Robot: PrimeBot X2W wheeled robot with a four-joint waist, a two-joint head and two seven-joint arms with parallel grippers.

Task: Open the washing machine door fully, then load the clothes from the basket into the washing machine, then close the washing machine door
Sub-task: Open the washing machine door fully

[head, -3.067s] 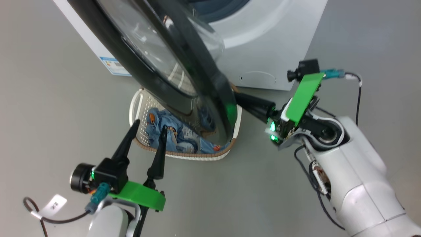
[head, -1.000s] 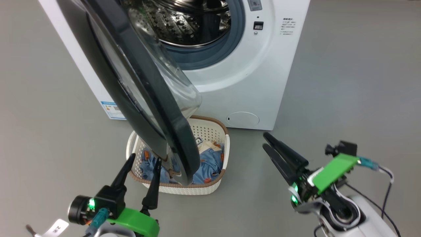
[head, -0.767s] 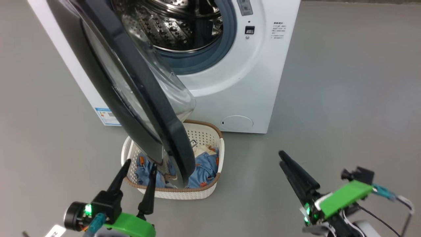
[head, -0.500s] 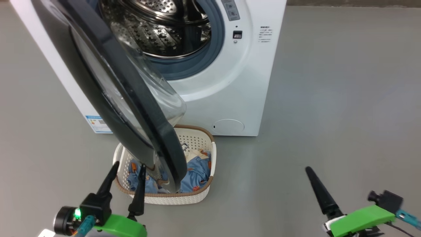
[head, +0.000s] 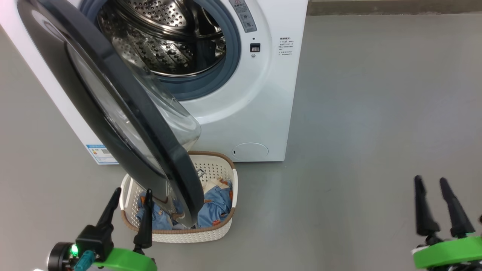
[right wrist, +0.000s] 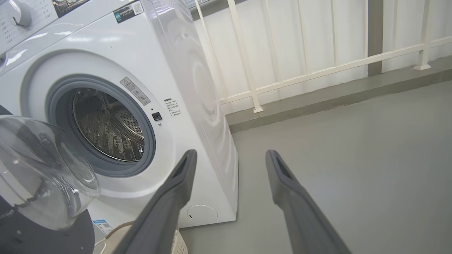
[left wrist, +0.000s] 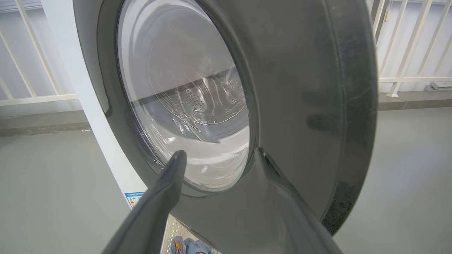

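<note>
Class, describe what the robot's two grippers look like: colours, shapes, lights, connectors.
The left gripper and right gripper each have two long, tapering black fingers on a bright green mount. The left also shows a black block, a glowing green light, a round black cylinder and a teal connector.

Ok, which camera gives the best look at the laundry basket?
The head view: the basket sits below the open washing machine door, with much of its rim and the clothes visible. The left wrist view catches a sliver of perforated wall; the right wrist view, a bit of rim.
</note>
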